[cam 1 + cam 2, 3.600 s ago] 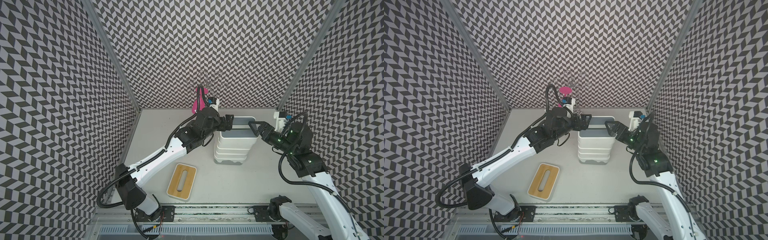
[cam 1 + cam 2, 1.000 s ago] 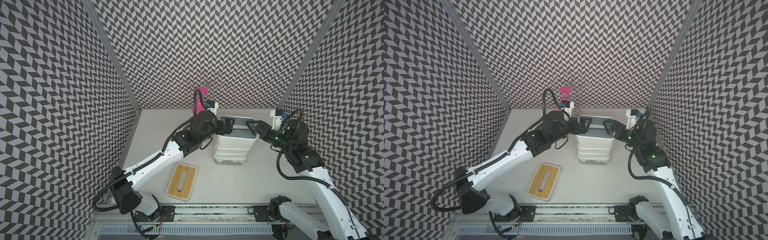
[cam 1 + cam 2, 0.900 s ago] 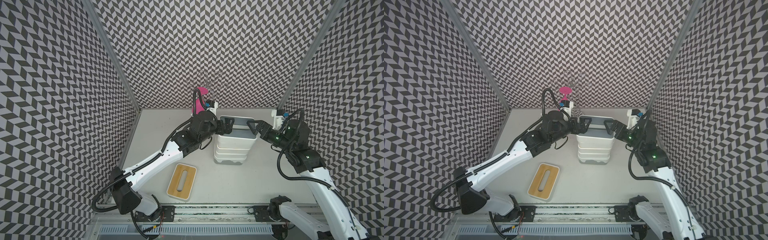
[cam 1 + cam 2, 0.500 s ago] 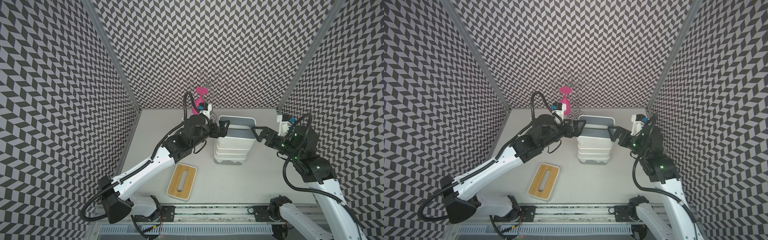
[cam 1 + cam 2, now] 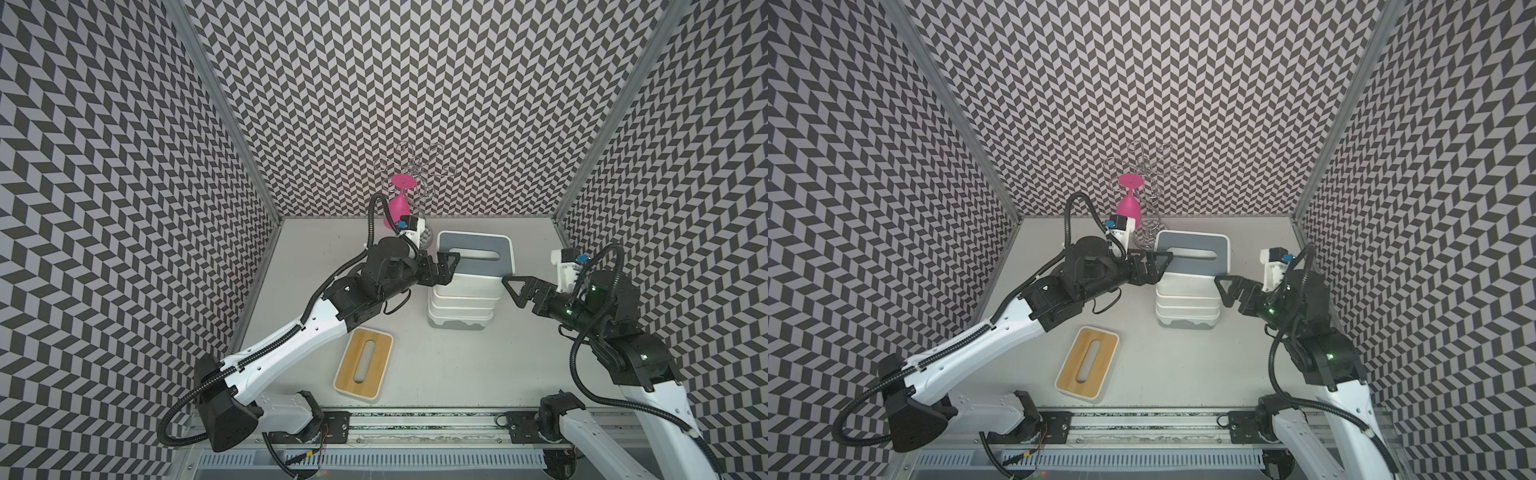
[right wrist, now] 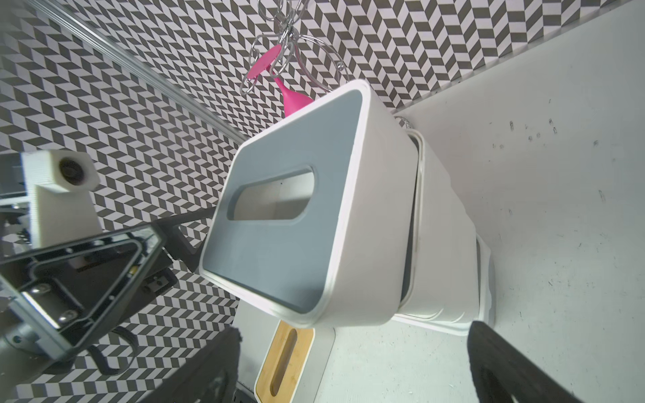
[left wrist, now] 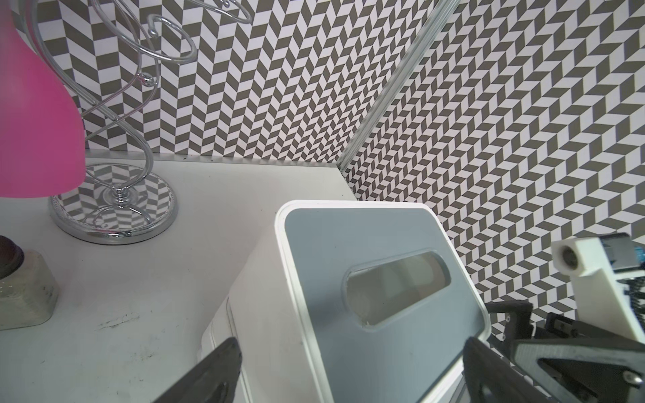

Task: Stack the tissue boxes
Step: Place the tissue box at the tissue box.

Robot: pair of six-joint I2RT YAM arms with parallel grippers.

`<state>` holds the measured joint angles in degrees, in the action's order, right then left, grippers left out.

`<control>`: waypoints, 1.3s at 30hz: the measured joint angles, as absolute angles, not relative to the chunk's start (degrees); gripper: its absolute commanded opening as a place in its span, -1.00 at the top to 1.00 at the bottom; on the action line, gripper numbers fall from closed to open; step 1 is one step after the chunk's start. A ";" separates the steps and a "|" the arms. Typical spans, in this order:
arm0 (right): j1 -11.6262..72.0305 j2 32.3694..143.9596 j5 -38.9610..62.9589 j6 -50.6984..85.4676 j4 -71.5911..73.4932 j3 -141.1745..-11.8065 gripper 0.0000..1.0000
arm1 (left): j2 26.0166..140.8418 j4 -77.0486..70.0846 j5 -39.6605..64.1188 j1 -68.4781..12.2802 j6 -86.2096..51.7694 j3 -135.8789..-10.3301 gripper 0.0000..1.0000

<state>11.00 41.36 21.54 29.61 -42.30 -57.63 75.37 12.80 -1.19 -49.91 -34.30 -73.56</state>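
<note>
1. And they were off it! A moment earlier both arms had been up at the rim of the grey-lidded box point(image 5: 469, 243). Now the left fingers point(image 7: 216, 377) and the right fingers point(image 6: 216, 370) had drawn back, one pair on each side of it and neither touching.
2. Both pairs gaped wide and held nothing. My read: the box had just been set down and let go, and backing out wide open, down and towards the front, kept the fingers from dragging it along.
3. The grey-lidded box crowned the stack point(image 5: 463, 299) of white tissue boxes towards the back of the tabletop point(image 5: 519, 374). It sat lid up, slot showing, its flat base on the box beneath. Whether it sat dead square I could not tell.
4. One straggler remained: the bamboo-lidded box point(image 5: 376, 365) lay flat near the front edge, well apart from the stack and on the left arm's side. That looked like the next pick, with the stack not yet complete.
5. Behind the stack, the pink goblet point(image 5: 398, 208) hung upside down on the chrome rack point(image 7: 115, 209), and a small jar point(image 7: 24, 296) sat near the rack's base. With those close by, I judged that any further lift would need to come in from the front.
</note>
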 measured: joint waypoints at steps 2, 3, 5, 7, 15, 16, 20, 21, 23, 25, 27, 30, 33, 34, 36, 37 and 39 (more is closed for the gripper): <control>11.00 41.80 21.50 29.52 -42.26 -56.90 -0.98 | 75.48 12.56 -0.97 -50.00 -34.39 -73.56 -0.98; 11.00 42.02 21.47 29.52 -42.19 -56.62 -0.98 | 75.59 12.40 -0.82 -50.04 -34.39 -73.56 -0.97; 11.00 42.52 21.47 29.52 -41.89 -56.40 -0.98 | 75.92 12.25 -0.69 -50.24 -34.41 -73.56 -0.97; 11.00 42.98 21.32 29.47 -41.91 -56.40 -0.98 | 76.31 12.16 -0.51 -50.43 -34.41 -73.56 -0.97; 11.00 43.20 20.56 29.30 -41.69 -56.23 -0.98 | 76.82 12.05 -0.30 -50.70 -34.39 -73.56 -0.97; 11.00 43.22 20.29 29.17 -41.71 -56.23 -0.99 | 76.82 12.05 -0.27 -50.72 -34.41 -73.56 -0.97; 11.00 43.24 19.51 28.62 -41.78 -56.23 -0.98 | 76.82 12.03 -0.27 -51.05 -34.39 -73.56 -0.97; 11.00 43.27 19.18 28.47 -41.80 -56.23 -0.98 | 76.82 12.03 -0.30 -51.13 -34.41 -73.56 -0.97; 11.00 43.40 18.57 28.23 -41.95 -56.23 -0.99 | 76.84 12.03 -0.32 -51.31 -34.41 -73.56 -0.96; 11.00 43.48 17.93 27.99 -42.02 -56.23 -0.98 | 76.82 12.03 -0.32 -51.46 -34.41 -73.56 -0.96; 11.00 43.48 17.34 27.83 -42.02 -56.25 -0.98 | 76.82 12.03 -0.34 -51.72 -34.41 -73.56 -0.96; 11.00 43.51 16.40 27.51 -42.04 -56.25 -0.99 | 76.82 12.03 -0.36 -52.07 -34.44 -73.56 -0.96; 11.00 43.51 15.88 27.42 -42.04 -56.23 -0.98 | 76.82 12.03 -0.40 -52.47 -34.44 -73.56 -0.96; 11.00 43.51 15.77 27.42 -42.04 -56.25 -0.98 | 76.82 12.03 -0.40 -52.56 -34.44 -73.56 -0.96; 11.00 43.51 15.53 27.33 -42.04 -56.25 -0.99 | 76.82 12.03 -0.60 -52.82 -34.46 -73.56 -0.96; 11.00 43.51 15.38 27.27 -42.04 -56.25 -0.98 | 76.82 12.01 -0.80 -52.86 -34.46 -73.56 -0.96; 11.00 43.46 15.25 27.14 -42.04 -56.25 -0.98 | 76.82 12.01 -1.21 -52.90 -34.46 -73.56 -0.96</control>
